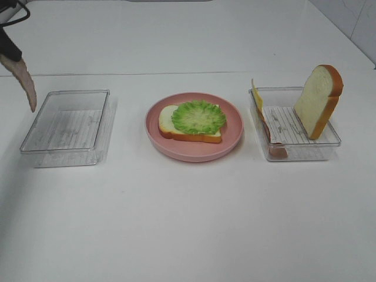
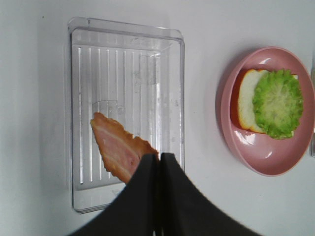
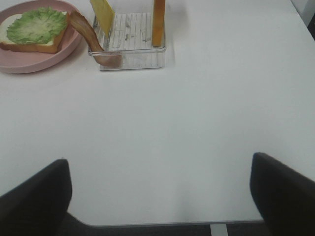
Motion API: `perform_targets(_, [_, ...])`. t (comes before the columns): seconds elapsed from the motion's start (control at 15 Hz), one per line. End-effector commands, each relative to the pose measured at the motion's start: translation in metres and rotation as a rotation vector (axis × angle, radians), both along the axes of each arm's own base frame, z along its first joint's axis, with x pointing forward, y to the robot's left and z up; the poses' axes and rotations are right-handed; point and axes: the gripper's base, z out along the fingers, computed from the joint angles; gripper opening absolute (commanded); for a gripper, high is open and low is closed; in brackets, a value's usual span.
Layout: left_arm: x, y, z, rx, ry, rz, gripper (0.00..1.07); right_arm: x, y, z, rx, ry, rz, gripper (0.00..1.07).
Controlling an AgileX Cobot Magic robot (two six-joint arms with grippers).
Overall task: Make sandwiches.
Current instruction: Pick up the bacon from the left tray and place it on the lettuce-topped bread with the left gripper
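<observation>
1. Left gripper point(image 2: 158, 162): jaws pressed together, clamped on one end of the bacon point(image 2: 118, 147). It is held above the left tray point(image 2: 179, 98), which shows no food inside.
2. Bacon: hangs free from the grip. In the high view its long axis is close to vertical, over the tray's outer side.
3. Plate point(image 2: 256, 157): sits between the two trays, well apart from the left gripper, toward the table's middle. It carries bread point(image 2: 246, 101) lying flat with lettuce point(image 2: 278, 103) on top, which is the sandwich so far.
4. Right tray point(image 1: 329, 141): cheese point(image 1: 257, 94) and a second slice point(image 1: 320, 100) stand on edge. A strip point(image 1: 276, 147) is draped at the plate-side wall.
5. Right gripper point(image 3: 160, 194): jaws wide apart and empty, facing bare table, well short of the right tray.
6. Judgement: the bacon layer is due next. The carry runs sideways across the left tray to the plate, and the left arm already holds the piece. The strip must go from hanging to flat on the lettuce.
</observation>
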Motion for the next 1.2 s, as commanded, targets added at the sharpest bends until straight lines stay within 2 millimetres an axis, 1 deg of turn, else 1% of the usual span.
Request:
perform_targets(0.07, [0.003,-0.019,0.021,0.003,-0.034,-0.014,0.0,-0.002,0.001,0.0,0.003,-0.026,0.0,0.96])
perform_targets(0.13, [0.007,-0.036,0.036,0.0,-0.077,-0.038,0.0,-0.002,0.001,0.0,0.003,-0.026,0.0,0.96])
perform_targets(0.27, [0.01,-0.058,0.049,-0.012,-0.131,-0.057,0.0,-0.002,0.001,0.0,0.003,-0.026,0.0,0.96])
perform_targets(0.33, [0.01,-0.063,0.051,-0.017,-0.142,-0.059,0.0,-0.002,0.001,0.0,0.003,-0.026,0.0,0.96])
perform_targets(0.4, [0.01,-0.078,0.056,-0.03,-0.165,-0.066,0.0,-0.002,0.001,0.0,0.003,-0.026,0.0,0.96])
perform_targets(0.53, [0.011,-0.097,0.056,-0.043,-0.193,-0.086,0.0,-0.002,0.001,0.0,0.003,-0.026,0.0,0.96])
perform_targets(0.6, [0.011,-0.102,0.055,-0.047,-0.193,-0.09,0.0,-0.002,0.001,0.0,0.003,-0.026,0.0,0.96])
perform_targets(0.67, [0.014,-0.12,0.047,-0.07,-0.184,-0.101,0.0,-0.002,0.001,0.0,0.003,-0.026,0.0,0.96])
perform_targets(0.87, [0.016,-0.14,0.038,-0.108,-0.179,-0.121,0.0,-0.002,0.001,0.0,0.003,-0.026,0.0,0.96])
perform_targets(0.93, [0.019,-0.162,0.027,-0.162,-0.17,-0.134,0.0,-0.002,0.001,0.0,0.003,-0.026,0.0,0.96])
perform_targets(1.0, [0.02,-0.168,0.023,-0.174,-0.166,-0.137,0.0,-0.002,0.001,0.0,0.003,-0.026,0.0,0.96])
perform_targets(1.07, [0.02,-0.179,0.017,-0.19,-0.162,-0.144,0.0,-0.002,0.001,0.0,0.003,-0.026,0.0,0.96])
perform_targets(1.13, [0.021,-0.19,0.011,-0.211,-0.159,-0.149,0.0,-0.002,0.001,0.0,0.003,-0.026,0.0,0.96])
perform_targets(1.2, [0.023,-0.206,0.001,-0.241,-0.161,-0.145,0.0,-0.002,0.001,0.0,0.003,-0.026,0.0,0.96])
